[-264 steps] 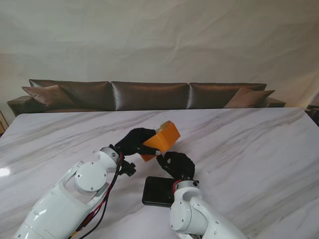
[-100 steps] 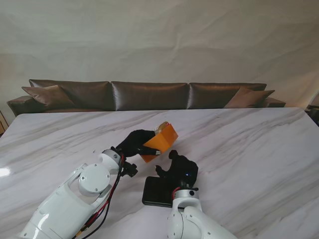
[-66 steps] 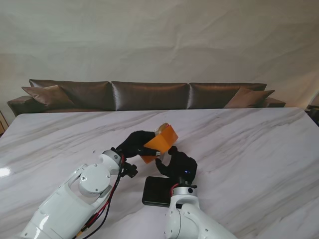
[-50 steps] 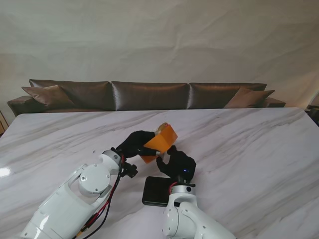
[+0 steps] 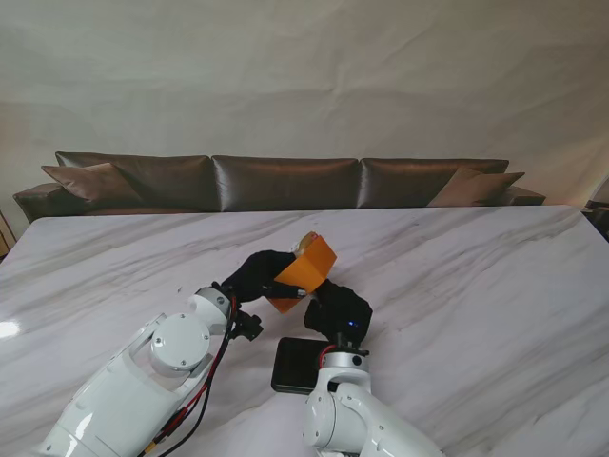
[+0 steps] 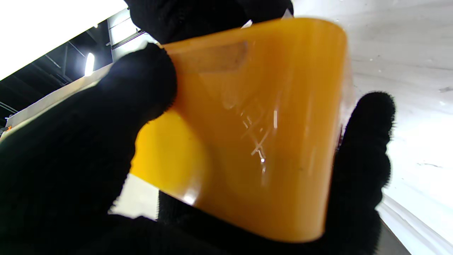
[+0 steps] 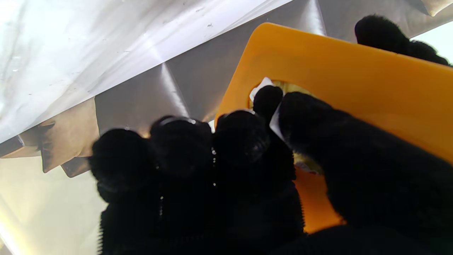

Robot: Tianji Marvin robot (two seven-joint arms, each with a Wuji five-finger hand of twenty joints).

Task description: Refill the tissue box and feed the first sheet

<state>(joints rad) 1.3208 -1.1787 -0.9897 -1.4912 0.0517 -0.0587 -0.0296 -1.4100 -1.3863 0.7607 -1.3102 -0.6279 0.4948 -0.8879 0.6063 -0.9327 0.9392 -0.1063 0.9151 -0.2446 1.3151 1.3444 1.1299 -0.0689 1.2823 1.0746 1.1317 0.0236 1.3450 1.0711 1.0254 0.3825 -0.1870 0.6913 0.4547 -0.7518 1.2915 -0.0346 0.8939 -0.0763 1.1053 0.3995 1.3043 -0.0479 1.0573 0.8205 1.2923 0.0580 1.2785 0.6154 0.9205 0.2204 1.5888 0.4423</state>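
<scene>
My left hand (image 5: 259, 274) grips the orange tissue box (image 5: 306, 266), tilted off the counter (image 5: 457, 276); at its five o'clock, my right hand (image 5: 340, 309) pinches a white sheet (image 7: 274, 120) at the slot.

One orange tissue box (image 5: 306, 266), one black lid (image 5: 300, 365), two hands.
</scene>
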